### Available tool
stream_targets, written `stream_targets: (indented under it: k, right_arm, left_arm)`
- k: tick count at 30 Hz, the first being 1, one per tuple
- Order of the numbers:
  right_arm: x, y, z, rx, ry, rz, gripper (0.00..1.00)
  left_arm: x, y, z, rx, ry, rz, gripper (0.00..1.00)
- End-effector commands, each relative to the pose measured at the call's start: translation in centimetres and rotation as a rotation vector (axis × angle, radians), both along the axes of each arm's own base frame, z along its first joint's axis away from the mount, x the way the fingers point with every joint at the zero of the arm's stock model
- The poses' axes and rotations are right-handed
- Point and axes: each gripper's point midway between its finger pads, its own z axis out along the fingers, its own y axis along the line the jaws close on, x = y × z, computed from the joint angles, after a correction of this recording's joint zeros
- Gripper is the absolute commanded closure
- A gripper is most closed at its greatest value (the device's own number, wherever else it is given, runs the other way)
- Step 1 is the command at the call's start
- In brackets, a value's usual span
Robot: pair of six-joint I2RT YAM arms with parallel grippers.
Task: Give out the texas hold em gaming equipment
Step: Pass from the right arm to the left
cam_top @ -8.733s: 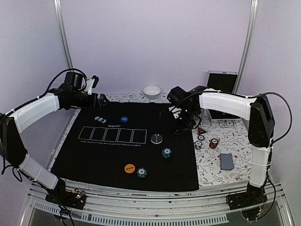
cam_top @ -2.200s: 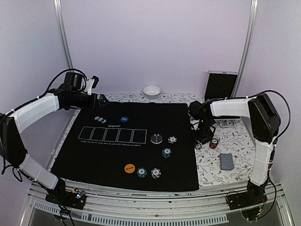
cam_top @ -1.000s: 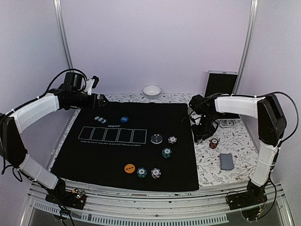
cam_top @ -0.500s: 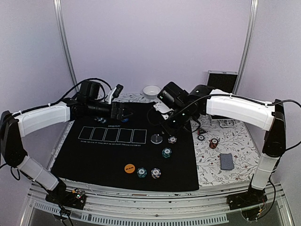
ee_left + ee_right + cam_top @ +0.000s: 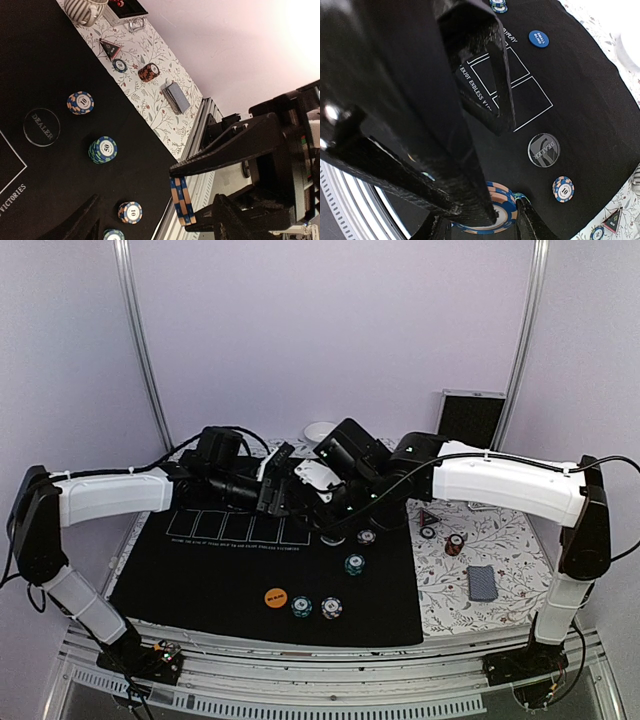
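Note:
My right gripper (image 5: 502,215) is shut on a small stack of blue-and-orange striped poker chips (image 5: 492,212), gripping it across its rim above the black mat (image 5: 200,570). In the left wrist view the same chips (image 5: 182,202) show edge-on between the spread fingers of my left gripper (image 5: 156,200), which is open around them. Whether they touch the stack I cannot tell. Both grippers meet over the mat's middle (image 5: 305,495). On the mat lie the dealer disc (image 5: 41,127), a green stack (image 5: 354,564), other chip stacks (image 5: 331,608) and an orange disc (image 5: 275,597).
On the floral cloth to the right lie the playing cards (image 5: 482,582), a red-black chip stack (image 5: 455,543), a single chip (image 5: 428,532) and the red triangular marker (image 5: 110,47). A ribbed mug (image 5: 85,9) and an open case (image 5: 472,412) stand behind. A blue disc (image 5: 538,38) lies far back on the mat.
The right arm swung left from the floral cloth to the mat's middle with the chips. The left arm swung right from the back-left corner to meet it.

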Motion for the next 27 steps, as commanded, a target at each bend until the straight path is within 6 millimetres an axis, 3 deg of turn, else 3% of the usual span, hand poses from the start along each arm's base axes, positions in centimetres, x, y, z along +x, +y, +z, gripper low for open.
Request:
stream_targets:
  k: [1,10,27]
  right_arm:
    - [0.6,1.3,0.8,0.049,-0.032,-0.015,0.91]
    - [2.2,1.1,-0.4,0.000,-0.053,-0.107,0.91]
    - [3.7,0.9,-0.2,-0.019,-0.087,-0.194,0.91]
  left_arm:
    - [-0.5,-0.6,-0.9,0.000,0.013,-0.018,0.29]
    - [-0.7,-1.2,-3.2,0.062,0.031,-0.029,0.35]
    - [-2.0,-1.6,-4.3,0.067,0.054,-0.110,0.79]
